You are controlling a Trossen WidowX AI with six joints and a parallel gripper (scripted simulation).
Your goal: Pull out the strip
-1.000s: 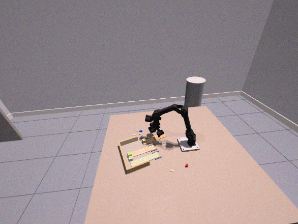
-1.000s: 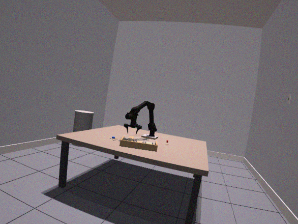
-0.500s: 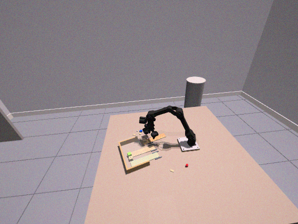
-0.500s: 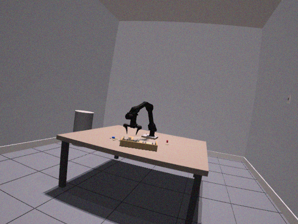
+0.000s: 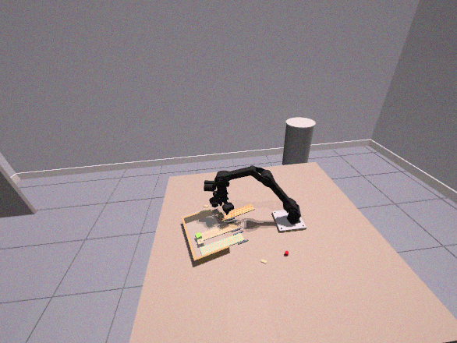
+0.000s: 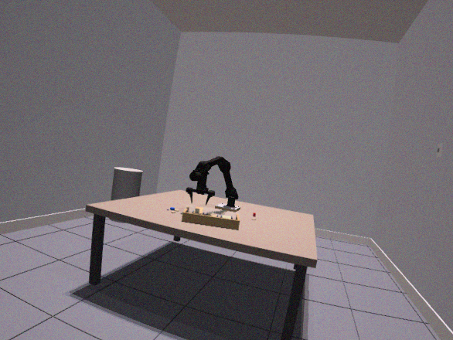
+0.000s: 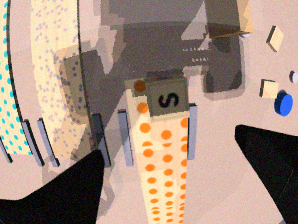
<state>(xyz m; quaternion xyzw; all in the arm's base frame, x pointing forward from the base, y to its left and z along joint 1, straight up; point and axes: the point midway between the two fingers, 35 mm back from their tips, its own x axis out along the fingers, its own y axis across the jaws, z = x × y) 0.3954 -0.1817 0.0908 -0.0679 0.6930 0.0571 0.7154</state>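
Now we're hovering with fingertips (image 6: 199, 205) wide apart, above the S-labelled cube (image 7: 168, 98) on the orange-dotted strip's (image 5: 242, 211) (image 7: 165, 162) far end; it's probably light and rigid, so we're favouring opposite side faces, mid-height

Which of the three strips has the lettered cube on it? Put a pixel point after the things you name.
The orange-dotted strip (image 5: 242, 211) (image 7: 166, 159): the cube marked "S" (image 7: 168, 97) sits at one end; the other strips have turquoise dots or small greyish speckles.
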